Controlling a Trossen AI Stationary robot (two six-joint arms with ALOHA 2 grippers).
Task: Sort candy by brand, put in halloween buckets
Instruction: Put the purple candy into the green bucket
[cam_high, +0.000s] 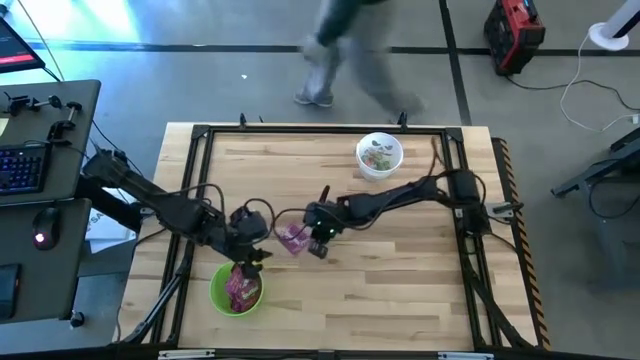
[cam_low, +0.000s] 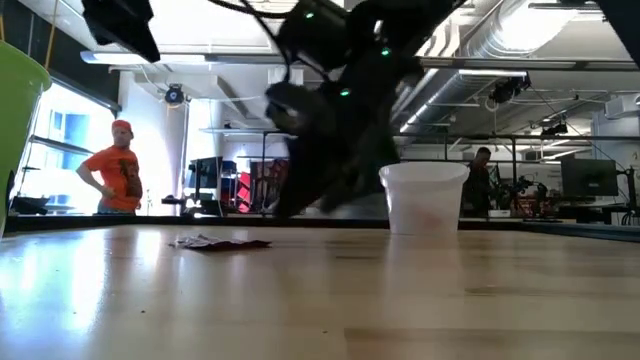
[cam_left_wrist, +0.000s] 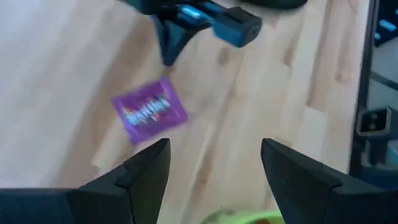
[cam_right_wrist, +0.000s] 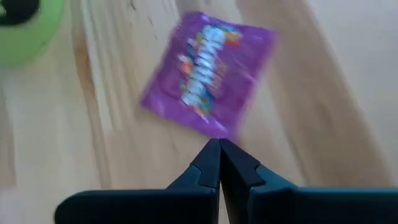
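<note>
Wooden table (cam_high: 400, 280); purple packet (cam_high: 292, 238) flat, apparently skewed.

Purple candy packet (cam_right_wrist: 208, 71), just ahead of the right hand (cam_right_wrist: 219, 163): white print with coloured letters, blurred, not legible.

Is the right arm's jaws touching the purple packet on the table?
Apart. In the right wrist view the shut right gripper ends at the purple packet's near edge, but the low view shows it still above the packet.

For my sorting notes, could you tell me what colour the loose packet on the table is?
Purple-magenta with white print; the packet shows best in the right wrist view.
</note>
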